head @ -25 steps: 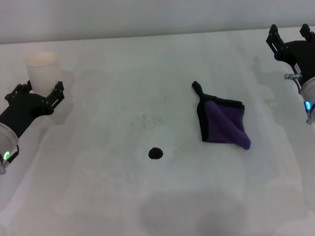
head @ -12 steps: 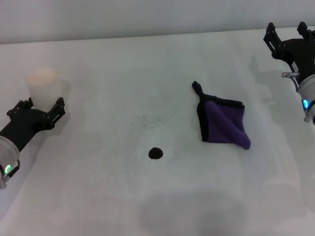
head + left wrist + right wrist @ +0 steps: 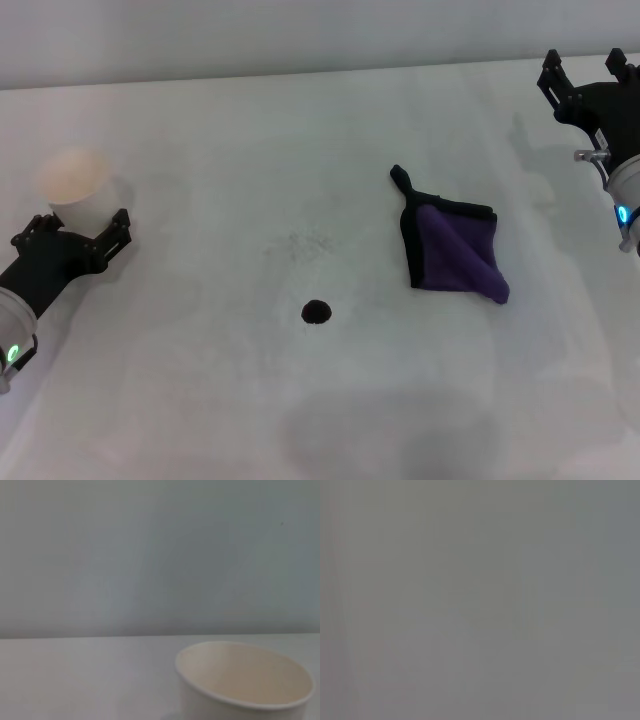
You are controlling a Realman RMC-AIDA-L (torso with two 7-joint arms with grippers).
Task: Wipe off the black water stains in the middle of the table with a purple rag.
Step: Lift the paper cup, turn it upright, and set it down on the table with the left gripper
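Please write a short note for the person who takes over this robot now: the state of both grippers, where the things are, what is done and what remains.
Left gripper: fingers wide apart, low at the left side of the table, holding the white paper cup.
Right gripper: fingers open, empty, at the far right corner, away from everything.
Purple rag: lies folded on the table, right of centre, untouched by either gripper.
Black water stains: one small round blot in the middle, left of the rag and nearer the robot, not wiped.
Done: nothing yet on the stain.
Left: pick up the rag, probably with the right gripper, which is on its side, and wipe the blot.
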